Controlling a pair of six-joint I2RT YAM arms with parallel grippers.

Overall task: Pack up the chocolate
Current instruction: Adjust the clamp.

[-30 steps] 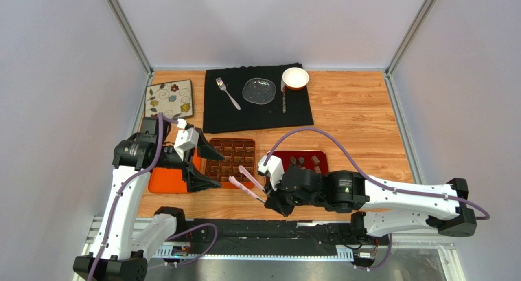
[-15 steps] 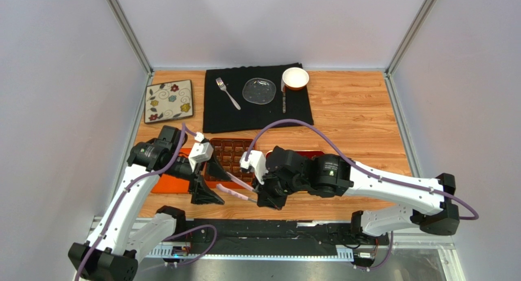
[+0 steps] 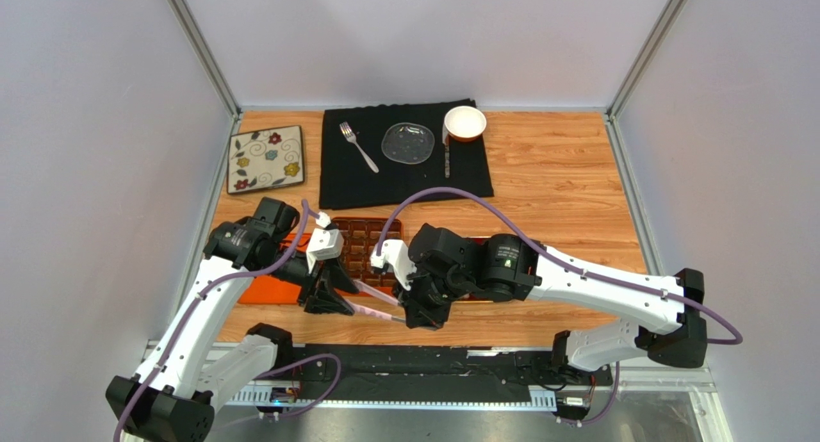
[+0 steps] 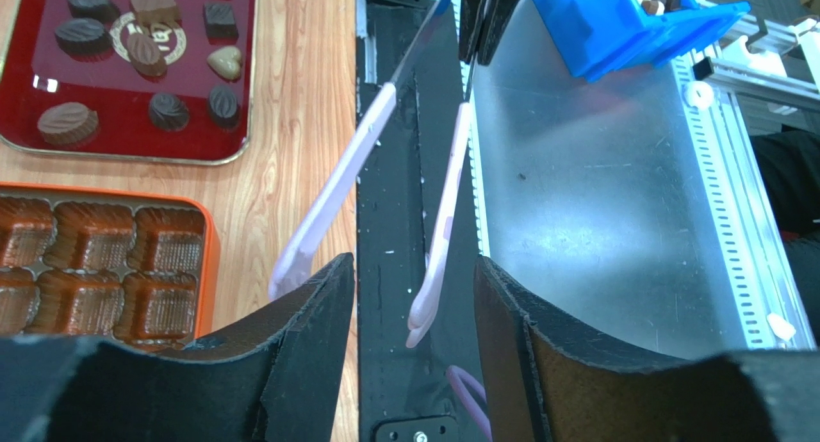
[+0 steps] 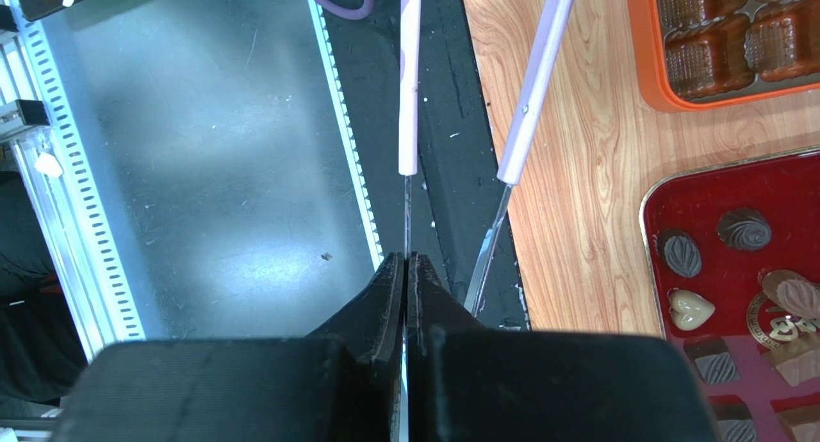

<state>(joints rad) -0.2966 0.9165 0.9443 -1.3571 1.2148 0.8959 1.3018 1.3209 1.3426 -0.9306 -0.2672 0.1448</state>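
Several dark and light brown chocolate pieces [image 4: 147, 53] lie in a red tray [image 4: 29, 86], also seen in the right wrist view as chocolate [image 5: 743, 229]. An orange box [image 3: 364, 240] with brown grid compartments sits to the tray's left. My right gripper [image 5: 406, 259] is shut on one metal arm of lavender-tipped tongs [image 5: 534, 96]. It hangs over the table's near edge [image 3: 420, 311]. My left gripper [image 4: 414, 269] faces the tongs [image 4: 337, 183] with jaws apart. One tong tip hangs between its fingers. The other tip sits at the left finger's outer edge. In the top view the right arm hides most of the tray.
A black cloth [image 3: 404, 168] at the back carries a fork [image 3: 358, 146], a glass plate [image 3: 408, 141], a knife [image 3: 447, 154] and a white bowl [image 3: 465, 123]. A floral tile [image 3: 267, 158] lies back left. A blue bin [image 4: 616, 19] and the metal base lie beyond the table's near edge.
My right arm has carried the tongs slightly leftward, now covering more of the red tray. My left gripper has swung in toward the tong tips and its jaws have narrowed.
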